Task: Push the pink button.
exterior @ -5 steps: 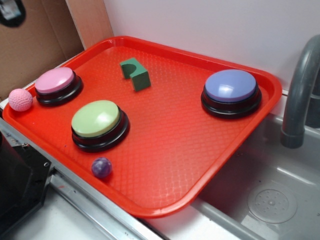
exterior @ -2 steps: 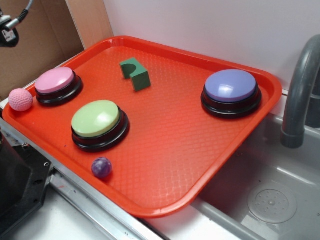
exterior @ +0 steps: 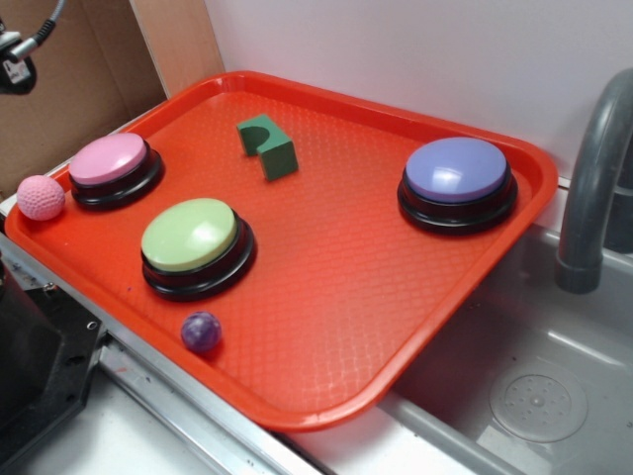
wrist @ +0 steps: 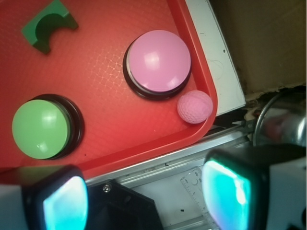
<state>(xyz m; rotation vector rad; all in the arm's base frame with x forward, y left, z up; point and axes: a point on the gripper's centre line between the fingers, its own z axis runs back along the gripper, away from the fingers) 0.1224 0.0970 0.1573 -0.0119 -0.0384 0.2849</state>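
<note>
One textured pink ball (wrist: 194, 106) touches the pink button (wrist: 158, 63), green button (wrist: 42, 127) nearby.

A red tray (exterior: 326, 327) carries three buttons — pink (exterior: 109, 158), green (exterior: 190, 234), blue (exterior: 456, 168) — plus a green block (exterior: 269, 146) and two balls (exterior: 201, 331).

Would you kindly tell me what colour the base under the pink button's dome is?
Black. The pink button sits on a black base, clearest in the exterior view.

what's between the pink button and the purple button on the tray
In the exterior view, only the green block lies roughly between the pink button and the purple button; the rest is bare red tray.
</note>
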